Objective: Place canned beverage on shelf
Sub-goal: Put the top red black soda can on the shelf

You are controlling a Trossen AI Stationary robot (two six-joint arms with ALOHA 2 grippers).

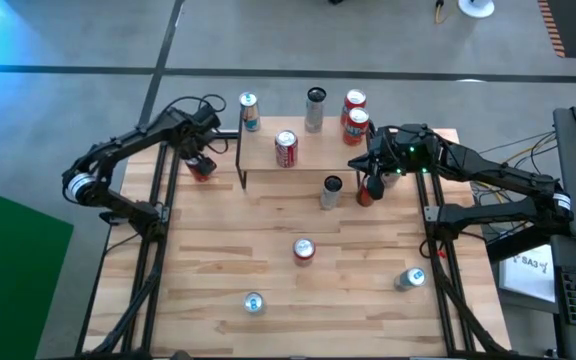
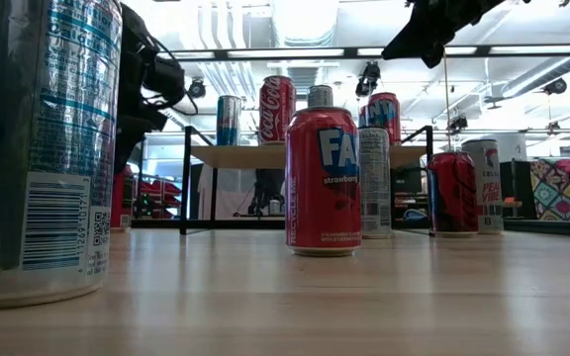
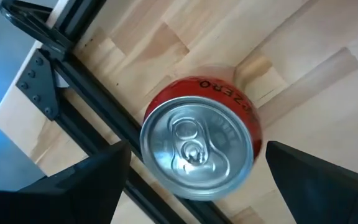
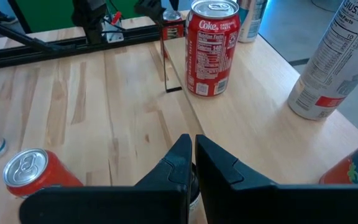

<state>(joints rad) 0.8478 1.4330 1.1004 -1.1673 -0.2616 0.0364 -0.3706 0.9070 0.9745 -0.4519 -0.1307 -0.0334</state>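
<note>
A red Zero can (image 3: 197,149) stands upright just left of the shelf (image 1: 308,155), between the left gripper's (image 3: 197,163) wide-open fingers, unheld. The right gripper (image 4: 193,149), shut and empty, hovers at the shelf's right end.

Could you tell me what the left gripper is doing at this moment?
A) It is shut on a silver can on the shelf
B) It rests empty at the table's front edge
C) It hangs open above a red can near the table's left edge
C: in the left wrist view, the left gripper stands open with its fingers either side of the red can, seen top-down beside the table's black frame rail.
</note>
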